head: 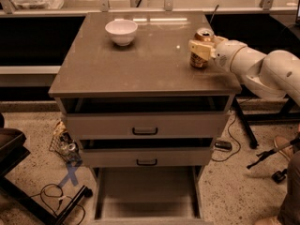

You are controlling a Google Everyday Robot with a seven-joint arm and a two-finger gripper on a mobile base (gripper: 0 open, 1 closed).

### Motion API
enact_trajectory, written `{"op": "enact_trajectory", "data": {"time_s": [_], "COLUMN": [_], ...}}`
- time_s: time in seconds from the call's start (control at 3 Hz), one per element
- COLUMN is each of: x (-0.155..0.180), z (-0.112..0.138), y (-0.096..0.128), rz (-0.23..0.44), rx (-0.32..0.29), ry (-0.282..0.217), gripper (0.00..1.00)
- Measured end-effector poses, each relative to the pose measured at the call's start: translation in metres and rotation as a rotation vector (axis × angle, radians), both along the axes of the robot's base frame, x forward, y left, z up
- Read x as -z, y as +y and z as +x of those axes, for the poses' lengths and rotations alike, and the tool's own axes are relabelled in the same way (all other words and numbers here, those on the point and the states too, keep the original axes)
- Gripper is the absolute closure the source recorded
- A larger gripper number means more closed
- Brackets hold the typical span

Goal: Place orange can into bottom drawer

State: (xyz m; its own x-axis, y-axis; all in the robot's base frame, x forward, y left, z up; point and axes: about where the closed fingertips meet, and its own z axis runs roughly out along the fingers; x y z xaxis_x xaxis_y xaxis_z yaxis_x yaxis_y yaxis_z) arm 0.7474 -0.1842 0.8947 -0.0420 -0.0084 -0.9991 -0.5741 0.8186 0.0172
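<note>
Orange-gold aluminium drink can [199, 62] stands upright at about 2 o'clock on the grey-brown cabinet top [140, 69], near the right edge. The cream two-finger gripper [198, 49] is clamped across its middle, one pale finger banding the front of the can. I cannot tell whether the base touches the top or hangs just above it.

Step in hand, as I judge it: the grasp is made and the carry has not begun. The wide, shallow grey bottom drawer [145, 191] lies pulled out and bare at 6 o'clock, well below and to the left of the can.

The white, thick-jointed arm [262, 67] enters from 3 o'clock and reaches roughly level across the edge of the top, wrist pointing towards 9 o'clock.

For the next move I would lift the can off the top, draw it out past the front edge, then lower it towards 6 o'clock, keeping clear of the two upper drawers with black handles [145, 125], which stand slightly ajar. A white ceramic bowl [121, 32] at 11 o'clock is well apart from this path.
</note>
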Motion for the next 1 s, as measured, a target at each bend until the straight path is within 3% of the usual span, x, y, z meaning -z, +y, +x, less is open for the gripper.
{"op": "enact_trajectory", "data": {"time_s": [0.33, 0.67, 1.0], "x": [0.0, 0.0, -0.023], "z": [0.0, 0.0, -0.003], "y": [0.003, 0.003, 0.001], "rz": [0.001, 0.001, 0.009], "rx": [-0.004, -0.005, -0.016], "ry": [0.0, 0.0, -0.041], "gripper": [1.0, 1.0, 1.0]}}
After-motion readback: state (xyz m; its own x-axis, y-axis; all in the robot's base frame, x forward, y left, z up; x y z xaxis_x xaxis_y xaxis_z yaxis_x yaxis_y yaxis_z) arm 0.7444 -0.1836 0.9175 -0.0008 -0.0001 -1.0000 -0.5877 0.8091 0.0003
